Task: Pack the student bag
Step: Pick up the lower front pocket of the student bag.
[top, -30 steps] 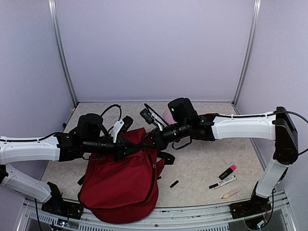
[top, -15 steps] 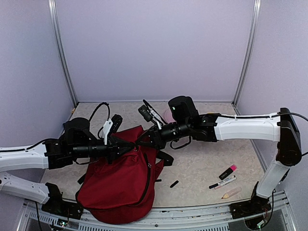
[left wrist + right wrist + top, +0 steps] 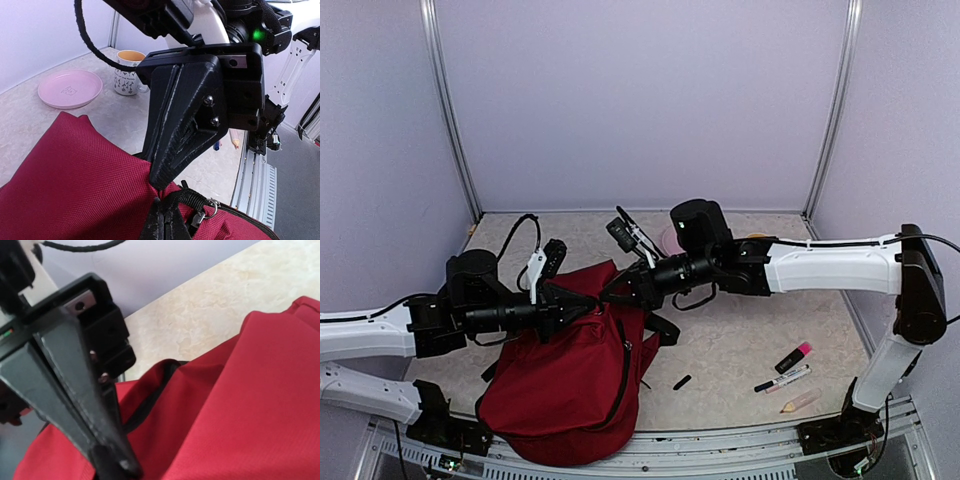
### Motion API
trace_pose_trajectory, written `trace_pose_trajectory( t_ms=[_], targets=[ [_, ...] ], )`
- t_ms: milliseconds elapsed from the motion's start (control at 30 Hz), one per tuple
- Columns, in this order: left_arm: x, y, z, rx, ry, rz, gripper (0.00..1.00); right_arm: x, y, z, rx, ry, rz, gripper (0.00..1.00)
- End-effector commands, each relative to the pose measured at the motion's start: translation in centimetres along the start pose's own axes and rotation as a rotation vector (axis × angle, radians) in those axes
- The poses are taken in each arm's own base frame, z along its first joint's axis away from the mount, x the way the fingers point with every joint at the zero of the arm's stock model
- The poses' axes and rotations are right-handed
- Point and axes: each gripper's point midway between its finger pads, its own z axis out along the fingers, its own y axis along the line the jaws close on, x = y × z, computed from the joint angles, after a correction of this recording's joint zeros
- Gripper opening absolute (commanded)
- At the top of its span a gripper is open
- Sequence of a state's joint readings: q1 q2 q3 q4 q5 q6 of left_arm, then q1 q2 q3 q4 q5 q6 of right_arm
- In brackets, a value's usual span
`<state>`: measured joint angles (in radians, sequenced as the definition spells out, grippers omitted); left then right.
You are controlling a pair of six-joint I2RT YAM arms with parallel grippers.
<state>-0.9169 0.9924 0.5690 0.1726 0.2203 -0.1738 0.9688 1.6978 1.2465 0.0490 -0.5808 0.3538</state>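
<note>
Red student bag (image 3: 560, 390) pinched between fingers (image 3: 185, 115)

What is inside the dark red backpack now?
Nothing inside can be seen. The student bag is pinched at its top by the left pincer and the right pincer, and its red fabric covers whatever it holds.

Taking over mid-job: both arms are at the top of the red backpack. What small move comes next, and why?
Probably open the left gripper to let go and grip the bag's top again. The left gripper and right gripper each have fingers shut on the top edge of the student bag, while the pink highlighter and marker lie unpacked on the table.
</note>
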Motion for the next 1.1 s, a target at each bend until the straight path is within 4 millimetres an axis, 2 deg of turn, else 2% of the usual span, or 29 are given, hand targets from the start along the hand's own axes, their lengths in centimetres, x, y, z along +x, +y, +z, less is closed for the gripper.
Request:
trace_pose_trajectory(
  t_ms=[0, 167, 267, 333, 433, 733, 867, 967, 1067],
  targets=[
    [-0.2, -0.8, 0.2, 0.039, -0.009, 0.032, 0.0, -1.0, -3.1, -1.2, 0.036, -0.042, 0.044, 0.0],
    [0.0, -1.2, 1.7, 0.085, 0.015, 0.049, 0.02, -0.6, -3.4, -0.4, 0.037, -0.025, 0.047, 0.0],
    [0.5, -1.4, 2.4, 0.108, 0.039, 0.047, 0.11, -0.5, -3.3, -0.4, 0.033, -0.021, 0.049, 0.0],
    [0.7, -1.3, 2.7, 0.116, 0.053, 0.036, 0.2, -0.3, -3.4, -0.5, 0.037, -0.019, 0.051, 0.0],
    [0.8, -1.4, 3.0, 0.138, 0.067, 0.023, 0.27, -0.3, -3.3, -0.7, 0.036, -0.026, 0.047, 0.0],
    [-0.6, -1.3, 3.6, 0.144, 0.038, 0.03, 0.32, -0.2, -3.2, -0.6, 0.029, -0.022, 0.051, 0.0],
    [-0.6, -0.8, 3.9, 0.122, 0.038, 0.029, 0.49, 0.0, -3.1, -0.7, 0.027, -0.019, 0.051, 0.0],
    [-0.5, 0.5, 4.4, 0.061, 0.041, 0.018, 0.47, 0.0, -3.1, -0.7, 0.026, -0.019, 0.05, 0.0],
    [-0.7, 0.7, 4.7, 0.059, 0.035, 0.004, 0.42, 0.0, -3.1, -0.7, 0.024, -0.018, 0.051, 0.0]
  ],
)
